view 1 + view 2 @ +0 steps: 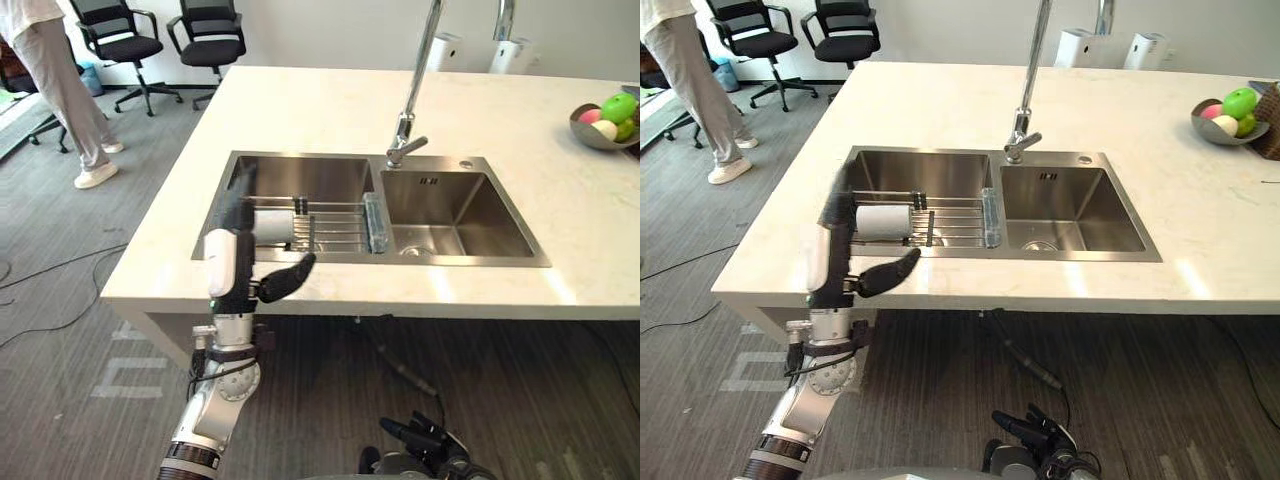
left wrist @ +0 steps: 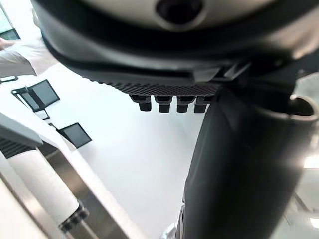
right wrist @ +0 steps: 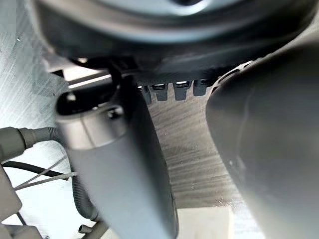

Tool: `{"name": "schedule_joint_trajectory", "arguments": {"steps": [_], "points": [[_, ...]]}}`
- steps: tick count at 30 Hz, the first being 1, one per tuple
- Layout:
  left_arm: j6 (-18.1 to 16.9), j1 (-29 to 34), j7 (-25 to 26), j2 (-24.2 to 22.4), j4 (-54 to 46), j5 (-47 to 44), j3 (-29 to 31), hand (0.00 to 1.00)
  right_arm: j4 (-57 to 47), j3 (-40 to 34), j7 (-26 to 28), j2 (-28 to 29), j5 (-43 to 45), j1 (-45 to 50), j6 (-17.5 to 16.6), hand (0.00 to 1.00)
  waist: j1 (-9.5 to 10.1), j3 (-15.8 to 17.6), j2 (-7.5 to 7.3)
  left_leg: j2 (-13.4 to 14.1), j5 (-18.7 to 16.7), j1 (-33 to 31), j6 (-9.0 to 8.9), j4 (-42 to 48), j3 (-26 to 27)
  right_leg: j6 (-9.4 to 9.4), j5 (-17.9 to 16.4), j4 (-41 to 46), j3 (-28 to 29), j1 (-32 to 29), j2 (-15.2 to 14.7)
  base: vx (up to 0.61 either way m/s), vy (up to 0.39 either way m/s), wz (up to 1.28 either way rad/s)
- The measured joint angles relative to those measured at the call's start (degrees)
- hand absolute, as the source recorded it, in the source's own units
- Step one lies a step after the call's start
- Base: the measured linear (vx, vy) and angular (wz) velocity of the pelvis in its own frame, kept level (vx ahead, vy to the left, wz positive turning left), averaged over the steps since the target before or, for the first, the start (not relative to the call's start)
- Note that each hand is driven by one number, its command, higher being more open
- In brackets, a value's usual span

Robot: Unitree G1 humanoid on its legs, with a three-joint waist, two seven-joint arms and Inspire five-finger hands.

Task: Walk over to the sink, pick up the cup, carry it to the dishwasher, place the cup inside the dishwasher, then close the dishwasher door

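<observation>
— Where your pale, smooth stone counter [image 1: 330,100] is cut out, you have a brushed steel sink [image 1: 330,157]: two square basins side by side, with a tall, thin faucet [image 1: 415,80] rising behind the divider. What sits in the left basin?

— You have a rack [image 1: 335,225] of thin parallel wire rods bridging that basin. Your cup [image 1: 272,225] lies on its side on it. It is a plain white cylinder, matte, with its length running along the rods. At the rack's right end stands a clear upright piece [image 1: 375,222]; I cannot tell you what it is.

— And your hands?

— Your left hand [image 1: 235,250] stands upright just in front of the left basin, fingers straight and close together, thumb jutting sideways, gripping nothing. From your head views its fingertips overlap the cup's left end, but whether they touch it I cannot tell. Your right hand [image 1: 420,438] hangs low over the grey, streaked floor [image 1: 80,300], fingers loosely apart and empty.

— Anything else on your counter?

— At its right edge you have a shallow grey metal bowl [image 1: 585,130] with round fruit [image 1: 618,108] piled in it, green, pink and pale yellow.
</observation>
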Motion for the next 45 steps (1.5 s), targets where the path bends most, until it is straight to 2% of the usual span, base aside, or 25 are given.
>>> {"name": "schedule_joint_trajectory", "arguments": {"steps": [2,4,6,9,12,15,16,20,24,27,31,34,38,45], "points": [[2.1,-1.3,-2.7,1.3,1.7,0.2,-1.0,1.0,1.3,-0.4,0.5,-0.4,-0.2,-0.4,0.0,1.0,-0.06,-0.6,0.4,-0.7,2.7,1.2,-0.37,-5.3,1.5,-0.28,1.1,-2.3,-0.6,0.1,0.1,0.04,-0.025,0.18],[5.7,-3.4,-5.4,4.1,4.3,0.6,-1.4,1.0,2.4,-1.1,0.7,-0.6,-0.2,-1.3,0.5,1.0,-0.64,-0.6,0.84,-1.1,5.0,2.7,-0.79,-10.0,2.1,-0.64,2.3,-3.9,-0.7,0.1,0.5,0.0,-0.013,0.03],[7.0,-4.9,-7.1,6.2,4.8,0.5,-1.4,1.0,2.4,-1.1,0.8,-0.6,0.0,-1.2,0.6,1.0,-0.89,-0.6,0.83,-1.4,5.6,3.1,-0.61,-11.1,2.1,-0.69,2.9,-4.5,-0.6,0.2,0.5,-0.05,-0.014,-0.06],[8.8,-9.5,-9.1,9.5,4.8,0.6,-2.5,1.0,2.3,-0.8,0.8,-0.7,-0.1,-1.2,0.7,1.0,-1.0,-0.6,0.82,-2.1,5.6,2.5,-0.61,-11.1,2.2,-0.58,5.7,-7.5,0.1,0.5,0.3,-0.11,0.024,-0.11],[10.6,-12.4,-11.2,12.4,4.8,-0.1,-2.5,1.0,1.7,0.7,0.8,-1.0,0.1,-1.5,1.5,1.0,-2.25,-0.7,0.87,-2.9,4.6,1.6,-0.5,-11.1,2.7,-0.48,9.2,-11.7,0.8,0.8,0.3,-0.14,0.034,-0.11],[12.8,-14.8,-13.4,13.5,5.0,-2.1,-4.1,1.0,1.4,1.7,0.9,-1.7,0.0,-1.6,2.9,1.0,-3.03,-0.7,1.05,-1.7,1.4,1.7,-0.66,-11.1,4.9,-0.57,10.9,-12.6,1.2,0.7,1.5,-0.2,0.049,-0.1],[13.2,-15.2,-14.1,14.1,5.3,-3.3,-4.8,1.0,1.3,2.1,0.8,-1.5,0.0,-1.4,3.6,1.0,-3.16,-1.0,0.37,-2.0,1.1,1.5,-1.09,-10.8,5.5,-0.55,11.4,-12.8,1.9,0.4,1.5,-0.19,0.015,-0.15],[15.1,-16.5,-16.6,15.4,6.5,-5.8,-5.0,1.0,-0.5,2.7,0.5,-1.5,0.1,0.1,4.1,1.0,-4.1,-1.7,0.28,-3.1,0.4,1.6,-0.54,-10.8,8.0,0.03,11.8,-12.8,4.7,-1.0,0.7,-0.17,0.018,-0.36],[16.2,-24.3,-20.9,15.9,11.7,-8.0,-7.3,1.0,-0.7,2.7,0.5,-1.4,0.0,0.7,4.4,1.0,-5.8,-1.8,0.38,-3.4,0.5,1.7,-0.52,-11.4,8.4,0.06,11.9,-12.8,5.4,-1.7,0.5,-0.03,0.002,-0.08],[16.8,-30.4,-22.5,16.3,18.4,-9.9,-8.7,1.0,-0.4,1.9,1.0,-1.4,0.1,1.1,5.9,1.0,-6.86,-1.7,0.67,-3.0,0.8,1.9,-0.95,-11.5,8.5,-0.3,12.3,-12.8,5.6,-1.7,1.3,0.04,0.004,-0.08],[18.9,-36.2,-23.2,17.6,25.9,-12.8,-8.7,1.0,-0.6,0.6,2.0,-1.2,0.3,1.1,6.0,1.0,-7.58,-1.2,1.51,-2.6,1.4,3.0,-1.48,-12.1,9.7,-0.7,12.8,-12.5,6.7,-1.7,2.4,0.08,0.037,-0.17],[20.5,-38.0,-24.0,19.6,27.6,-13.2,-8.7,1.0,-0.5,-0.5,2.4,-1.3,0.4,1.1,6.0,1.0,-8.31,-0.9,2.08,-2.6,1.4,3.6,-1.5,-13.0,10.2,-0.7,12.8,-12.5,6.9,-1.7,2.6,0.06,0.059,-0.06],[21.7,-40.5,-26.3,21.2,33.4,-12.2,-8.6,1.0,-0.2,-1.2,2.5,-1.2,0.7,1.2,6.0,1.0,-8.43,-0.9,2.11,-3.1,1.3,4.2,-1.39,-13.3,11.0,-0.65,12.8,-12.5,7.7,-1.7,2.5,0.0,0.049,-0.09],[21.6,-40.9,-27.3,21.5,37.6,-11.9,-8.6,1.0,-0.3,-2.7,3.7,-1.4,1.2,1.7,6.0,1.0,-8.55,-0.8,2.12,-3.2,1.2,4.0,-1.2,-12.7,10.7,-0.42,12.7,-12.8,7.6,-1.5,2.2,-0.07,-0.004,0.01]]}}
